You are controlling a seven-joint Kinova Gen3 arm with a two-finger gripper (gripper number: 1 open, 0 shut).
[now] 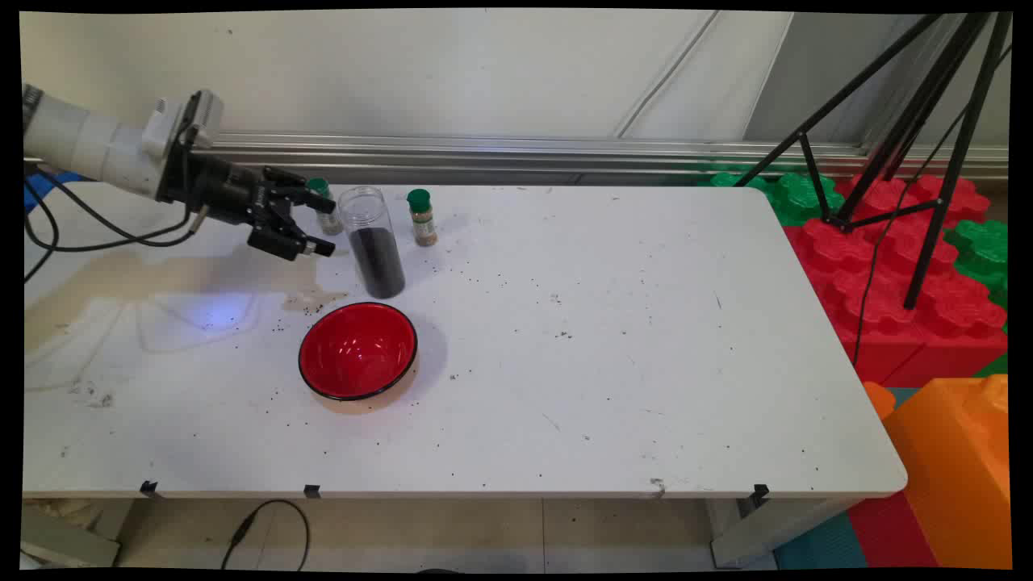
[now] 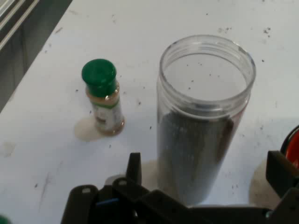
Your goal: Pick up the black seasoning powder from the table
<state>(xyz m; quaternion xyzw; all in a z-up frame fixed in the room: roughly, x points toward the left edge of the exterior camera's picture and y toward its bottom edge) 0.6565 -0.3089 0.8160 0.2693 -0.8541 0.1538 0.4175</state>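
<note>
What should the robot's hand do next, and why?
Probably slide the tool a bit further toward the tall clear jar. Its fingers are open and the jar, half full of dark grains, stands upright right in front of them, not yet between them. The red bowl sits empty nearby.

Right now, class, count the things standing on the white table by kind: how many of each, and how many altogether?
Spice bottles with green caps: 2 (one right of the jar, one behind the gripper)
Tall clear jars, part filled with dark grains, no lid: 1
Red bowls: 1
Total: 4
</note>
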